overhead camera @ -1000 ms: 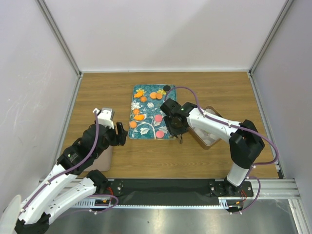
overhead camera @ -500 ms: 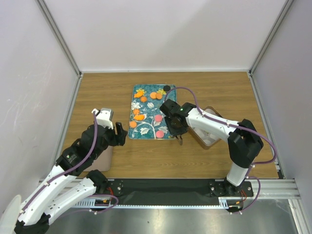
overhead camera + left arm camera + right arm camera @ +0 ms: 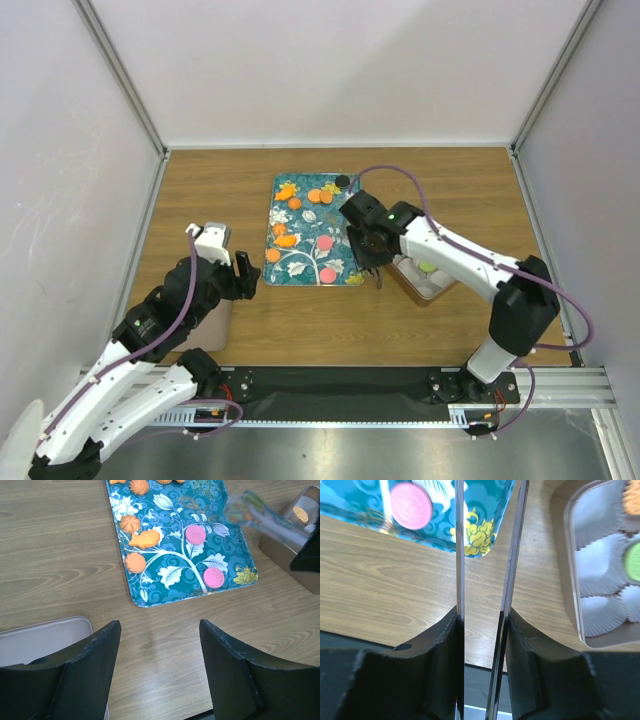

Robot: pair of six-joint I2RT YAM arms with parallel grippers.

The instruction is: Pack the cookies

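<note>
Nearest the bases, the left gripper (image 3: 160, 630) is seen spread wide over bare wood, with nothing between its fingers. A grey container (image 3: 42, 640) below it is cut off by the frame edge and partly covered by one finger, so its contents cannot be made out.

Farther in, the right gripper (image 3: 482, 612) is clamped on a pair of metal tongs (image 3: 459, 555). The two blades stand slightly apart with a cookie gripped between them. Their tips are cut off at the top of the right wrist view and are only a blur in the left wrist view.

A pink cookie (image 3: 411, 505) lies on the teal tray (image 3: 355, 500) just left of the blades and is not touched by them. To the right, a box of paper cups (image 3: 570, 580) is seen with a green cookie (image 3: 632, 555) in one cup, half cut off by the frame edge.

Farther along the tray, a second pink one (image 3: 325, 242) and the orange cookies (image 3: 314, 195) are found. Some of the orange ones are hard to tell from the printed flowers. A black cookie (image 3: 342, 181) rests at the tray's far edge, well beyond both grippers.
</note>
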